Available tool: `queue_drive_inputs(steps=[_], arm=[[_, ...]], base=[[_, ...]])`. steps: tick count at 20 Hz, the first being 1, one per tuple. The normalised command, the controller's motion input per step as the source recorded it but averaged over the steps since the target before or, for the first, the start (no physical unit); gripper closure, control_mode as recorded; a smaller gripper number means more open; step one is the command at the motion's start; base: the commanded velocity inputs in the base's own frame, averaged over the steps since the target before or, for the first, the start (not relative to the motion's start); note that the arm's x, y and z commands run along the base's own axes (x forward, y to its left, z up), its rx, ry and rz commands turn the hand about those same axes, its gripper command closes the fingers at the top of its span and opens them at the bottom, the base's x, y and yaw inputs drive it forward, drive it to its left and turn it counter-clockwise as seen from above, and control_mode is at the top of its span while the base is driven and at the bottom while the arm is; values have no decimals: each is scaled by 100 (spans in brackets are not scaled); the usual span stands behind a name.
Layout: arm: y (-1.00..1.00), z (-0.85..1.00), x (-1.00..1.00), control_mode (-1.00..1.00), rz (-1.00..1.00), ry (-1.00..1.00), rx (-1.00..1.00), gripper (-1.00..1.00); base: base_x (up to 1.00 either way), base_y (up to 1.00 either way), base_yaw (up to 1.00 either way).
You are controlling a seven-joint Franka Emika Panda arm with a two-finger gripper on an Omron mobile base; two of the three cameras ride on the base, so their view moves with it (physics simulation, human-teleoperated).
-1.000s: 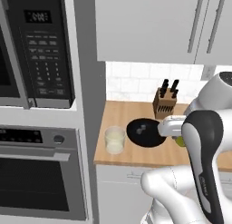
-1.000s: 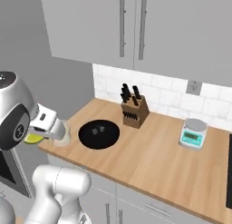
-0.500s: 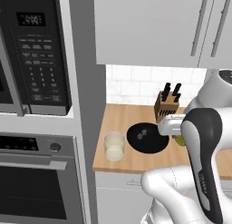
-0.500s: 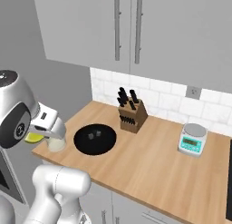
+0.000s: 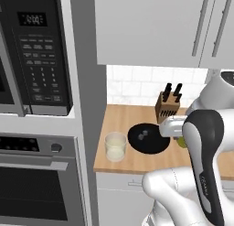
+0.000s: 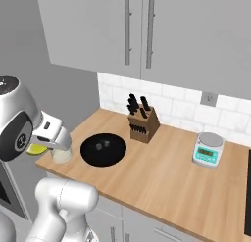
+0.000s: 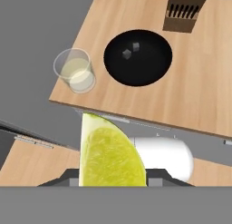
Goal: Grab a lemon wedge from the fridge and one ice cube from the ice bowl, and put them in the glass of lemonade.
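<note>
The gripper (image 7: 113,180) is clenching the lemon wedge (image 7: 110,154), which is filling the lower middle of the hand view with its cut face turned to the camera. The robot is probably carrying it high and short of the counter (image 7: 199,89) so that it can cross the edge without knocking anything. In the left base view a sliver of the yellow-green fruit is peeking out beside the arm's dark elbow.

The glass of lemonade (image 7: 75,70) is standing at about ten o'clock from the wedge in the hand view, close to the counter's corner. It is upright and open at the top, which suits a drop from above. The ice bowl (image 7: 138,57) is sitting at about one o'clock from the wedge, just beside the glass but apart from it. Two small ice cubes (image 7: 130,50) are lying near its middle, loose and exposed, so one should be easy to pick out afterwards.

A wooden knife block (image 6: 142,124) is standing behind the bowl and to its right, at about one o'clock, near the tiled wall, and a small scale (image 6: 208,149) is resting well off toward three o'clock in the right base view. Neither looks likely to get in the way.

Judging from this, the wedge is not yet over the glass, and the hand is needing to travel forward and toward ten o'clock before letting go.
</note>
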Motion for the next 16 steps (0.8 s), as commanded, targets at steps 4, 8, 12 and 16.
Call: queue_drive_inputs(steps=[4,8,12,16], arm=[[0,0,0,100,0,0,0,100],[0,-4,28,-100,4,0,0,100],[0,-5,69,-100,10,3,0,100],[19,-48,39,-100,1,10,0,100]], base=[[0,0,0],[0,0,0],[0,0,0],[0,0,0]])
